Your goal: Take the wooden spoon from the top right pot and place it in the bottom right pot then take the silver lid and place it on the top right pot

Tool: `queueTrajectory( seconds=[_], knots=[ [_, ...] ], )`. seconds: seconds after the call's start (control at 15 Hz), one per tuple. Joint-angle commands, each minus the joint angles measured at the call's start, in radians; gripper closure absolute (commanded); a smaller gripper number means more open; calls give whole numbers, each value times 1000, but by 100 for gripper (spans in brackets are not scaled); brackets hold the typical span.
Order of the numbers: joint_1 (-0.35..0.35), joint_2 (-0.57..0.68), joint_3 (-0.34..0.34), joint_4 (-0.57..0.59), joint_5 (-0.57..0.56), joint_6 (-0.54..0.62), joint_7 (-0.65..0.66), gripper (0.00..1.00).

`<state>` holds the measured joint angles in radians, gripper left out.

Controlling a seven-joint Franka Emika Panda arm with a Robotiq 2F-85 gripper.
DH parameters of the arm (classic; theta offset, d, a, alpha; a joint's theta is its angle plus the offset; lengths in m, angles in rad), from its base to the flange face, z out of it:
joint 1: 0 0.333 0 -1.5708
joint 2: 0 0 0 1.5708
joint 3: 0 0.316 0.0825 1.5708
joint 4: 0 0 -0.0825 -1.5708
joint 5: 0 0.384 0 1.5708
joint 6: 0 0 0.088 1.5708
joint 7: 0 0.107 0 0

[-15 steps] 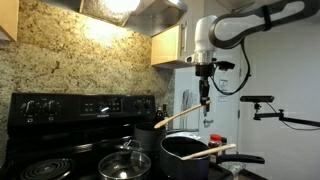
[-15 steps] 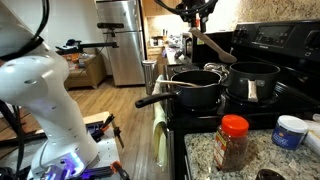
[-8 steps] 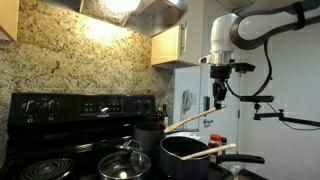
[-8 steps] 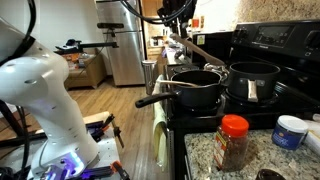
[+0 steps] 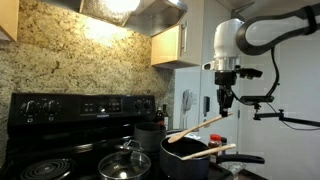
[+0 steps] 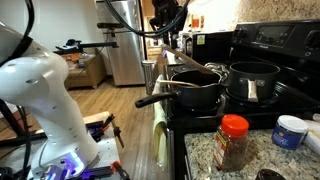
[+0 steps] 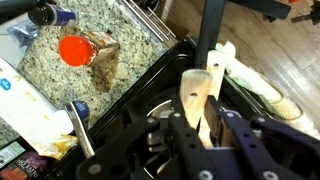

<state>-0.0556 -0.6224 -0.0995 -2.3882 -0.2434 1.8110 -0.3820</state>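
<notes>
Gripper (image 5: 226, 108) at right of frame, fingers clamped on handle end of wooden spoon (image 5: 198, 128). Spoon head is still above bottom right pot (image 5: 181, 160); release not yet done. Silver lid (image 5: 125, 162) sits lower centre, not yet on top right pot (image 5: 148, 134).

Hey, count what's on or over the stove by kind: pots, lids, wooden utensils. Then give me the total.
Pots: 2, the small grey pot and the black pot
Lids: 1, the silver lid
Wooden utensils: 2, the wooden spoon held in the gripper and a second wooden utensil resting in the black pot
Total: 5
</notes>
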Motion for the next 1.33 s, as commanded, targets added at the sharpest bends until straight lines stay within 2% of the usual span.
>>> queueTrajectory(
  seconds=[0.0, 0.33, 0.73, 1.27],
  knots=[
    [23, -26, -13, -25, -14, 9, -8, 90],
    [58, 70, -65, 19, 8, 17, -98, 90],
    [64, 200, -116, 90, 25, 23, -189, 90],
    [53, 370, -124, 195, 121, 16, -308, 90]
  ],
)
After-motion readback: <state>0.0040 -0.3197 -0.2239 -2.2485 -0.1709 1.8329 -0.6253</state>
